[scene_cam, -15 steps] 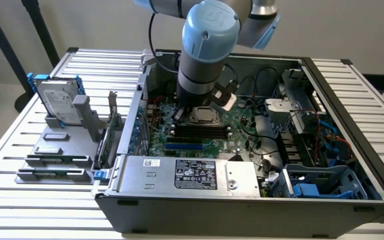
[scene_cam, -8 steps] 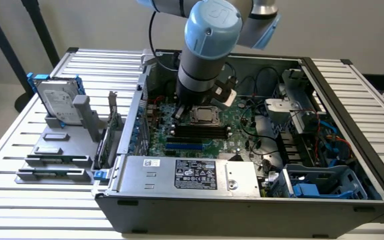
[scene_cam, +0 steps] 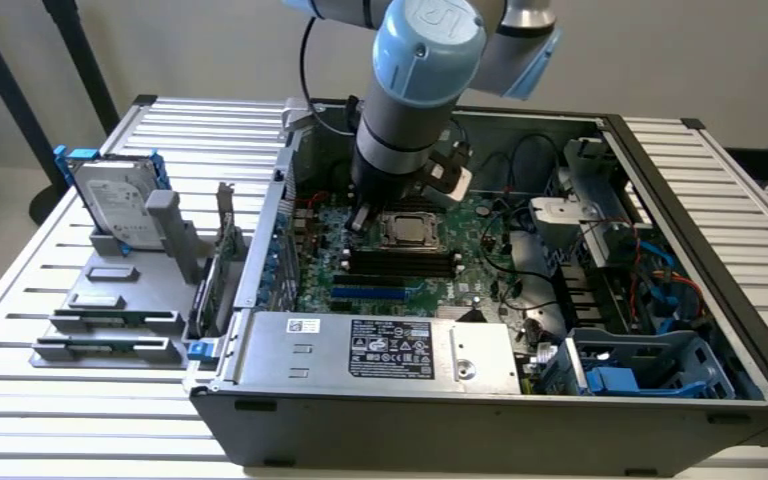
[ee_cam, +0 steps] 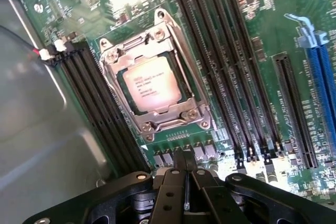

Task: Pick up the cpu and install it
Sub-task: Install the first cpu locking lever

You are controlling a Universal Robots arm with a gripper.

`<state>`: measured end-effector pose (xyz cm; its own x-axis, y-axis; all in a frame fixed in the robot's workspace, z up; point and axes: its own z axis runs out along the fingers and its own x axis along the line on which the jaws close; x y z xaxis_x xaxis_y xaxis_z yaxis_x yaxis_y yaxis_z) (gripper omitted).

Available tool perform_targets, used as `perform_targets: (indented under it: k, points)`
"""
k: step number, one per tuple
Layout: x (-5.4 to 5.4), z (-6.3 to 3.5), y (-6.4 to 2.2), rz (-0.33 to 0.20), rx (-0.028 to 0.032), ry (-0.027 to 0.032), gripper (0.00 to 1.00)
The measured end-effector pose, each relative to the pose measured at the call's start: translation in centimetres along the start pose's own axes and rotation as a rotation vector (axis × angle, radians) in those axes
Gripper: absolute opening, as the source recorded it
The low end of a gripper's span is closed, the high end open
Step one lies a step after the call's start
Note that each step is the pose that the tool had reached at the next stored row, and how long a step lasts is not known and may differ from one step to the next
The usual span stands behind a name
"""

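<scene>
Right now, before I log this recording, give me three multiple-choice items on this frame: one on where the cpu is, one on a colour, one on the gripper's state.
1. Where is the cpu?
A. In the motherboard socket
B. On the grey holder outside the case
C. Between the gripper's fingers

2. What colour is the bracket around the hard drive?
A. Red
B. Blue
C. Yellow

3. How is the gripper?
A. Wide open
B. Shut on the cpu
C. Shut, holding nothing

Answers:
1 A, the chip lies inside the metal socket frame.
2 B, blue edges frame the upright drive.
3 C, the fingers meet with nothing between them, beside the socket.
</scene>
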<state>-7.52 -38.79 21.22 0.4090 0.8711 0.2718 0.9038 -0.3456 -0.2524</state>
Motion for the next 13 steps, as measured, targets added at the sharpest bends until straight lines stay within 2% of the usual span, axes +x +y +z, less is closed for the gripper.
perform_targets:
  k: [3,6,9,11,13]
  points:
    - [0.47,0.18,-0.19,-0.016,-0.0046,-0.0025,0.11]
    - [0.79,0.3,-0.31,-0.036,-0.018,-0.0032,0.11]
    - [0.91,0.31,-0.37,-0.06,-0.0268,-0.006,0.11]
    - [0.97,0.29,-0.39,-0.078,-0.0289,-0.0092,0.11]
    - [1.0,0.23,-0.42,-0.098,-0.0277,-0.0135,0.11]
